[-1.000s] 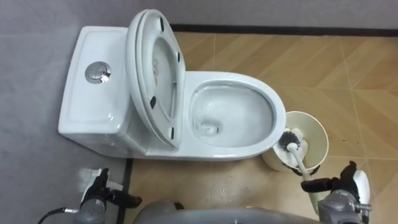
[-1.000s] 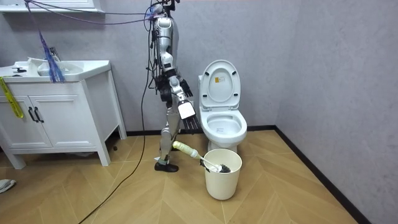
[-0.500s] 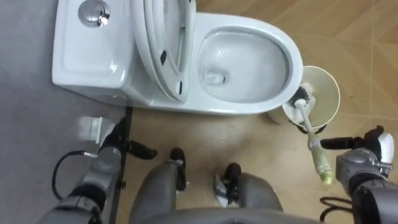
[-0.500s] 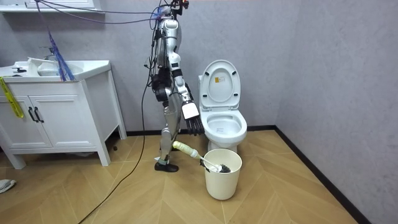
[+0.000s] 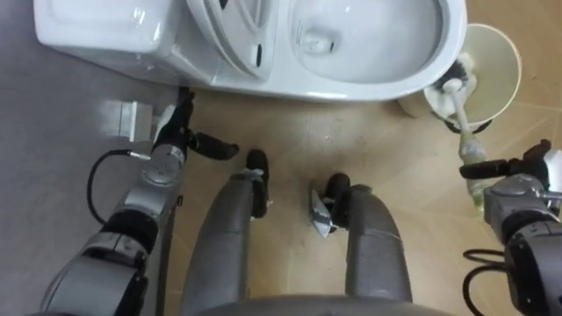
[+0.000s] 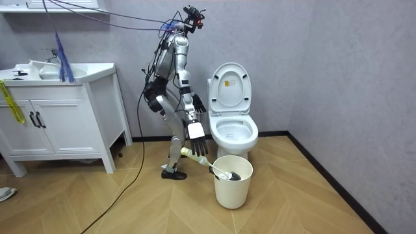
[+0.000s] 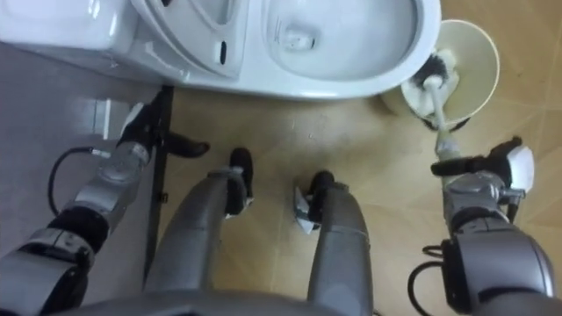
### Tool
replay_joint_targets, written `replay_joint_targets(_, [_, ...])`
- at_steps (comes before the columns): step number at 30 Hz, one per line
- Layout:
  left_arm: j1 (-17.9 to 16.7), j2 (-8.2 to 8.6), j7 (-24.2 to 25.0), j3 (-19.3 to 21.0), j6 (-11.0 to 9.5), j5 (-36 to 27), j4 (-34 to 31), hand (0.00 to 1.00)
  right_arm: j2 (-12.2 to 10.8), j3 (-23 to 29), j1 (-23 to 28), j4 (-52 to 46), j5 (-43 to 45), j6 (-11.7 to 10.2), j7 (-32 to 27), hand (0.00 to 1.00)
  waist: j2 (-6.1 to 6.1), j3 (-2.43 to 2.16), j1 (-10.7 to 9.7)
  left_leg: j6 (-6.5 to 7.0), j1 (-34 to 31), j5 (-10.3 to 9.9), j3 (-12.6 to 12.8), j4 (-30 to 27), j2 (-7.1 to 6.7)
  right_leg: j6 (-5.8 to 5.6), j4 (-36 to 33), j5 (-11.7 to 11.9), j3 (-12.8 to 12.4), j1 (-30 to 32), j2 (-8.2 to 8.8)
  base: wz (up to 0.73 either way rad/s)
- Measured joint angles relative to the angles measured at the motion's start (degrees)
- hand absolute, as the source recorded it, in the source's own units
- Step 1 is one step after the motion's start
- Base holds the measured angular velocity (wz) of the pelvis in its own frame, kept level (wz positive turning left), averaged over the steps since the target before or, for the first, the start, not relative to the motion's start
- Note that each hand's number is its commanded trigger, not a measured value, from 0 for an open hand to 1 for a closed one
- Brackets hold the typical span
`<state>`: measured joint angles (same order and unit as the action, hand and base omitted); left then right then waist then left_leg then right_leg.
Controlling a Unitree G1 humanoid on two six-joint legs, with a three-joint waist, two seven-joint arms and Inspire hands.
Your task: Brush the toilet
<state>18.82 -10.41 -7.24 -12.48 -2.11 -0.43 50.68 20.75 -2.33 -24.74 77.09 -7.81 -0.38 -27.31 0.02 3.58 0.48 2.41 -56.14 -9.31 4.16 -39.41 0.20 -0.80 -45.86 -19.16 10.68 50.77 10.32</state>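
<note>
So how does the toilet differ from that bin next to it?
The toilet is glossy white and much larger; the bin is cream and small. Nothing stands in the toilet's bowl, while the bin holds a toilet brush, handle leaning out over its rim. Both are open on top and stand on the wooden floor.

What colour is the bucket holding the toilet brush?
Cream; the room view shows the bucket best.

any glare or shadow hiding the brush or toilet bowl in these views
Left eye view: bright sheen on the toilet rim, bowl readable; the brush head shows plainly against the bin's pale inside. Right eye view: same. Room view: even light, only soft shadows on the floor, nothing hidden.
</note>
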Motion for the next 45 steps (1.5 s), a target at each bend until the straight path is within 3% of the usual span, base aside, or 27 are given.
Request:
replay_joint_targets(7, [0.34, 0.11, -1.82, -1.89, -0.43, -0.46, -3.13, 0.00, 1.09, -0.51, -0.23, -1.49, -3.53, -0.35, 0.00, 0.00, 1.76, -0.11, 0.18, -0.12, -4.13, -0.09, 0.79, -3.51, -0.15, 1.01, -6.15, -2.67, 0.51, 4.58, 1.75, 0.15])
replay_joint_targets(14, [-0.14, 0.10, -2.60, -2.96, -0.44, -4.71, -4.36, 0.00, 2.13, -2.30, -0.07, -1.43, -4.00, -0.48, 0.01, 0.00, 2.11, -0.13, 0.70, -0.37, -6.72, -0.20, 1.32, -5.95, 0.15, 2.16, -9.85, -3.68, 0.48, 7.75, 2.57, 0.02])
replay_joint_targets(21, [-0.99, -0.17, -2.64, -5.96, -0.46, -5.70, -8.39, 0.00, 3.20, -4.61, -0.31, -1.27, -6.10, -0.29, 0.21, 0.00, 2.32, -0.16, 1.17, -0.05, -12.07, -0.41, 1.36, -9.19, 0.65, 2.28, -13.24, -4.15, 0.50, 12.56, 2.75, 0.02])
replay_joint_targets(28, [-1.32, -1.41, -2.63, -5.98, -0.40, -5.59, -12.01, 0.00, 4.09, -5.29, -0.54, -1.30, -6.79, -0.57, 2.06, 0.00, 2.55, -0.21, 1.53, 0.50, -15.88, -1.31, 2.31, -13.04, 1.00, 2.73, -17.50, -5.38, 0.01, 16.62, 3.79, 0.01])
replay_joint_targets(32, [-1.08, -1.41, -2.48, -6.04, -0.36, -5.66, -12.84, 0.00, 4.25, -5.31, -0.56, -1.23, -6.17, -0.32, 2.53, 0.00, 2.56, -0.21, 1.46, 0.65, -17.62, -1.99, 2.88, -15.24, 1.02, 2.49, -20.13, -6.13, -1.30, 18.88, 3.85, -0.01])
replay_joint_targets(35, [-0.81, -1.49, -2.48, -6.03, -0.36, -5.65, -13.00, 0.00, 4.28, -5.40, -0.61, -1.24, -6.39, -0.31, 2.58, 0.00, 2.65, -0.23, 1.44, 0.72, -18.54, -2.27, 3.32, -16.38, 1.12, 2.94, -21.56, -6.57, -1.49, 20.12, 4.42, 0.01])
replay_joint_targets(36, [-0.75, -1.49, -2.48, -6.04, -0.36, -5.66, -13.00, 0.00, 4.30, -5.42, -0.59, -1.23, -6.40, -0.30, 2.70, 0.24, 2.72, -0.20, 1.41, 0.76, -18.70, -2.32, 3.43, -16.62, 1.10, 3.00, -21.99, -6.70, -1.56, 20.39, 4.58, 0.00])
replay_joint_targets(38, [-0.91, -1.50, -2.48, -6.05, -0.36, -5.65, -13.00, 0.00, 4.30, -5.45, -0.59, -1.21, -6.50, -0.30, 3.06, 1.00, 2.94, -0.20, 1.46, 0.74, -18.82, -2.44, 3.44, -16.91, 1.15, 3.05, -22.22, -6.83, -1.60, 20.49, 4.58, 0.00])
replay_joint_targets(45, [-1.10, -1.57, -2.57, -6.40, -0.36, -5.62, -13.01, 0.00, 4.43, -5.53, -0.79, -1.10, -6.34, -0.32, 3.02, 1.00, 3.31, -0.21, 1.60, 0.77, -20.35, -3.06, 3.73, -18.43, 0.97, 2.69, -24.14, -7.69, -2.55, 22.30, 4.67, 0.02])
